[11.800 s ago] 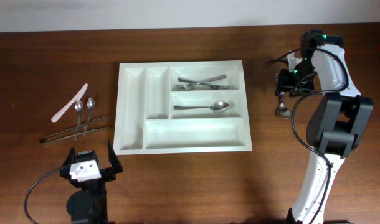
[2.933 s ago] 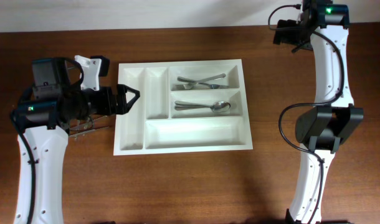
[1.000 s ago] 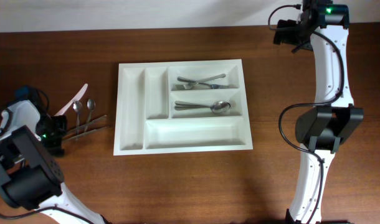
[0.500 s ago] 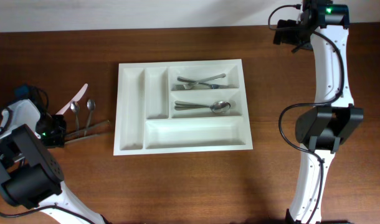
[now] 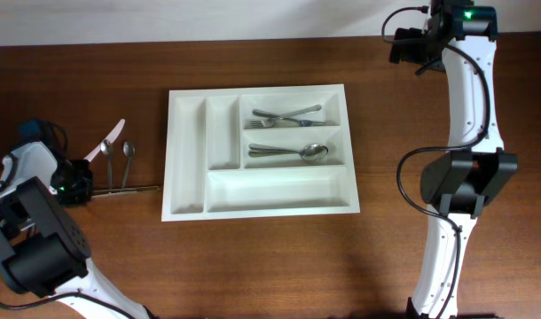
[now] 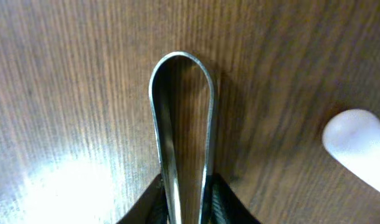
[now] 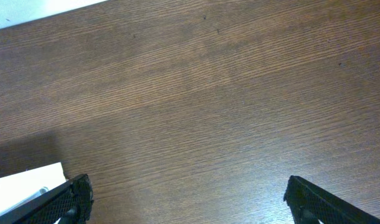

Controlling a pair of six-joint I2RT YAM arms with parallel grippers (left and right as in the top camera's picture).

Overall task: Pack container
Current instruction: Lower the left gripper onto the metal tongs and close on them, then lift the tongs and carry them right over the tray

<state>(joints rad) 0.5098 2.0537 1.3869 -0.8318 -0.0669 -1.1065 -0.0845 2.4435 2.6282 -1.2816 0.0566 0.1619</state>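
Steel tongs [image 6: 167, 168] were pinched near their loop end by L gripper [image 6: 189, 202], jaws squeezed onto them. Long axis ran L-R, tips near the white container [image 5: 279, 190], which lay to the R. R gripper [image 7: 187, 199] was wide open, empty, well apart.

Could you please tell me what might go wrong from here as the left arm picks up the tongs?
1. The left claw pinches the tongs at their looped end only, so the long arms may sag or twist out when lifted.
2. The two spoons' handles reach the tongs, and the white knife lies close; they may get dragged.
3. The tongs' tips sit near the tray's left wall and could bump it.
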